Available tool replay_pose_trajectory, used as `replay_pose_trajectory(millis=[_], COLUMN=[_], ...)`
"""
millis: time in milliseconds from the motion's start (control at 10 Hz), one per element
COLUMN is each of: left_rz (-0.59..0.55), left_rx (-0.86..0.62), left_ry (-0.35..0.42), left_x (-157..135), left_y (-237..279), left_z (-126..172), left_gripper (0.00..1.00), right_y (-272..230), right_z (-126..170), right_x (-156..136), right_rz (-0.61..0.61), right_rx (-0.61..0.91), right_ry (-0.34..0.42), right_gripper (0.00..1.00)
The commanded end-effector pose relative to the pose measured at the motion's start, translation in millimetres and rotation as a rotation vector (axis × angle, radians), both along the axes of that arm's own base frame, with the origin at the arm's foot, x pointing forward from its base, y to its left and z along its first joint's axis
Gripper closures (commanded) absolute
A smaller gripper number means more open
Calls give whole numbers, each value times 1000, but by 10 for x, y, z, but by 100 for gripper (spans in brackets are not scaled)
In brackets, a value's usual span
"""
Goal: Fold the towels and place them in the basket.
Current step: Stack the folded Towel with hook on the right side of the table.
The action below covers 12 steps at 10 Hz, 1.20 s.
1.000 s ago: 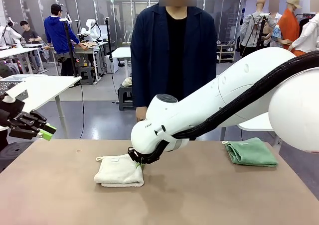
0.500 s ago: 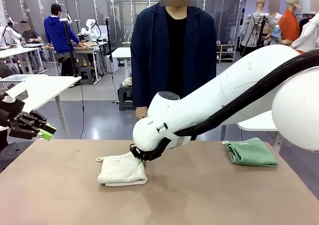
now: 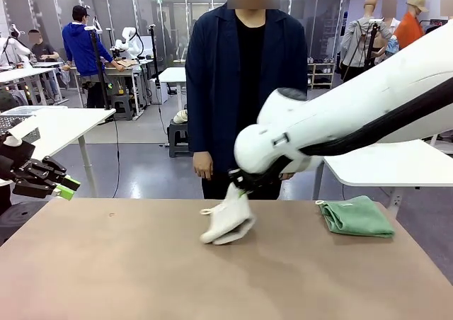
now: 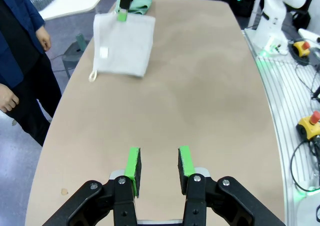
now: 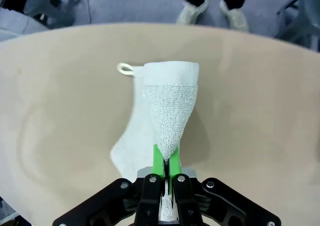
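My right gripper [image 3: 238,186] is shut on a corner of the folded cream-white towel [image 3: 228,221], which hangs from it with its lower end near the table's middle. From the right wrist, the towel [image 5: 165,101] droops away from the pinched pads, its loop [image 5: 124,68] to one side. The mint green towel [image 3: 356,216] lies folded at the table's far right. My left gripper [image 3: 67,189] hovers off the table's left edge, open and empty [image 4: 158,165]. A grey mesh bin [image 3: 13,122] sits on a side table; I cannot tell whether it is the basket.
A person in a dark jacket stands at the far edge, one hand [image 3: 203,170] hanging near the lifted towel. The brown table [image 3: 141,277] is bare at left and front. A white side table [image 3: 64,125] stands beyond the left edge.
My right gripper has raised the cream-white towel off the table at the left-middle and carried it rightward, so it now hangs instead of lying flat. The left gripper has not moved.
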<state>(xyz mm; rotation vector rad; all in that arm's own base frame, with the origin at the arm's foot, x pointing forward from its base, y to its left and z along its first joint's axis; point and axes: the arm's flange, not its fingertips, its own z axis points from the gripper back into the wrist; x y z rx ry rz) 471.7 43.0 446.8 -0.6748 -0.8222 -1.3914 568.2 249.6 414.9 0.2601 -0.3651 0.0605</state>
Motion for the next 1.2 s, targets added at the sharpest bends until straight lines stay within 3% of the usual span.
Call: replay_pose_trajectory(millis=[0,400,800,1100], left_rz=[-5,-5,-5,-5], left_rx=[-12,-12,-12,-12], left_ry=[-8,-8,-8,-8], left_x=[-12,-12,-12,-12], left_y=[1,1,1,1], left_z=[3,3,3,3], left_gripper=[59,59,59,59], right_y=[-595,-1593,-2154,-2296], right_z=[179,602,911,909], right_x=[-92,118,246,305], right_rz=[90,-8,-40,-68], right_rx=[-15,-113,-158,-200], right_ry=[-81,-123,-15,-11], right_gripper=[95,95,95,95])
